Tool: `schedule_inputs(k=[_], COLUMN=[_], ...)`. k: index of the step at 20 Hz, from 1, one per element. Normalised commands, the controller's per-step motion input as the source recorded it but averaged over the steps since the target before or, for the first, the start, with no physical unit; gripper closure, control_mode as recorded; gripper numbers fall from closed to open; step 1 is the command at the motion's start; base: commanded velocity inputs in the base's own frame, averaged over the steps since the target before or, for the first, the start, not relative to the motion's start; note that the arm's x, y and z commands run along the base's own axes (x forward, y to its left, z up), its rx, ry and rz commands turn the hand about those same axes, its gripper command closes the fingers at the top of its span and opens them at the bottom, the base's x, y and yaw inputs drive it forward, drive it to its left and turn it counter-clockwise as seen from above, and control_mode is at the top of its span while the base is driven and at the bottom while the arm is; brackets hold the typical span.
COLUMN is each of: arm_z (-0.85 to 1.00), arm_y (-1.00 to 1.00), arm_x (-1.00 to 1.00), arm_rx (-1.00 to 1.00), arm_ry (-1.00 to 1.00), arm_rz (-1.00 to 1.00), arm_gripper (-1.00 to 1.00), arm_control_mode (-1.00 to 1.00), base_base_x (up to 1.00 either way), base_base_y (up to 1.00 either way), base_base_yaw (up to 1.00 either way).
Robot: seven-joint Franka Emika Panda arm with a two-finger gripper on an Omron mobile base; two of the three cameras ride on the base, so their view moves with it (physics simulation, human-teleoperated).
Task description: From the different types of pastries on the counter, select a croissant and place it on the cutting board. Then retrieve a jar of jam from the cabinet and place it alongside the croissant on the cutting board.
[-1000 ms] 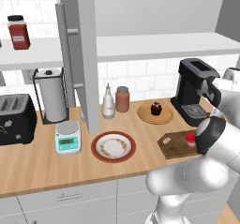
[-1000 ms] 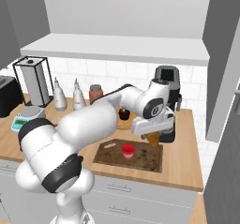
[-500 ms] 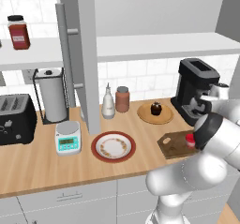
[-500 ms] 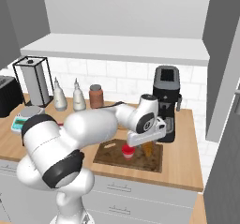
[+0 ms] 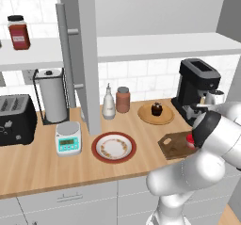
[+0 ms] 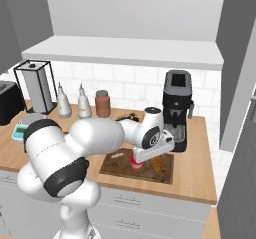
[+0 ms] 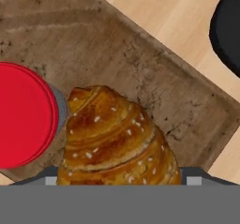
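Hand view cut off the croissant [image 7: 115, 141] beside the jam jar [image 7: 23, 115] on the cutting board [image 7: 140, 59]; gripper [image 6: 150, 155] state unclear; light wooden counter [image 5: 42, 165].

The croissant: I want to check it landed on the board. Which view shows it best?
The hand view: the croissant lies large on the cutting board, beside the red jar. In the right base view the arm partly hides it.

Black coffee machine [image 5: 196, 88] at back right. Round light wooden plate [image 5: 156, 116] just left of it. Reddish-brown lidded canister [image 5: 123, 100] beside white pointed bottle [image 5: 108, 102]. Red-rimmed round plate [image 5: 113, 147] in front. Teal-faced kitchen scale [image 5: 68, 137], wire-framed paper towel roll [image 5: 51, 95], black toaster [image 5: 15, 119] leftward. Dark-lidded labelled jar [image 5: 18, 32] on shelf.
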Motion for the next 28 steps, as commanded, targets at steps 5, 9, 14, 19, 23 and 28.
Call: schedule_inputs(k=[5,9,14,19,23,28], arm_z=[0.04,0.03,0.19,0.32,1.00,1.00], arm_y=[0.01,0.01,0.00,0.00,0.00,-0.02], arm_x=[-0.05,0.00,0.10,0.25,-0.39,-0.85], arm_rx=[0.00,0.00,0.03,0.07,0.03,0.11], arm_ry=[0.03,-0.01,-0.07,-0.08,0.15,0.30], arm_rz=[0.06,0.10,0.16,0.18,0.11,0.09], arm_gripper=[-1.00,-1.00,-1.00,-1.00,-1.00,-1.00], arm_control_mode=[-1.00,-1.00,-1.00,-1.00,-1.00,-1.00], base_base_x=[0.00,0.00,0.00,0.00,0.00,0.00], base_base_y=[0.00,0.00,0.00,0.00,0.00,0.00], base_base_yaw=[0.00,0.00,0.00,0.00,0.00,0.00])
